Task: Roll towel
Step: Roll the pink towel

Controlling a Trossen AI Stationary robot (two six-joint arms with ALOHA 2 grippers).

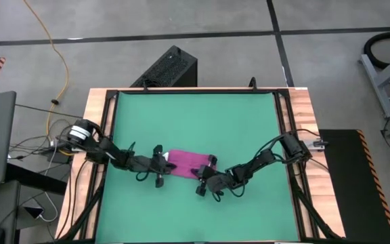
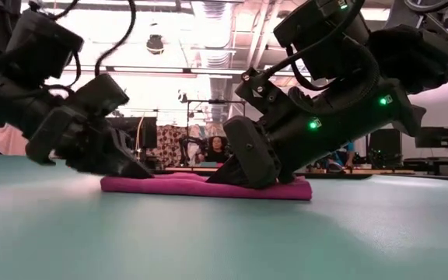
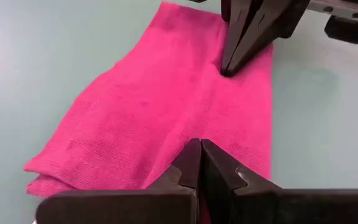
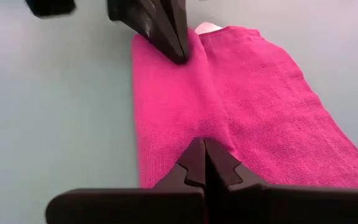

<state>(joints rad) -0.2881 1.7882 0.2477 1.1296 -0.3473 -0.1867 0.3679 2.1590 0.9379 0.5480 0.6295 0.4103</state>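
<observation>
Towel [image 1: 187,161]: magenta cloth, folded flat, lying near the middle of the green tabletop [image 1: 195,115]. Left gripper [image 1: 161,163]: fingers pressed together, tips down on the towel's left end. Right gripper [image 1: 207,175]: fingers pressed together, tips down on the towel's right end.

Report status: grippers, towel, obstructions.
Left gripper shut, pressing on towel at one end. Right gripper shut, pressing on opposite end. Towel folded flat, unrolled. Nothing in the way.
</observation>
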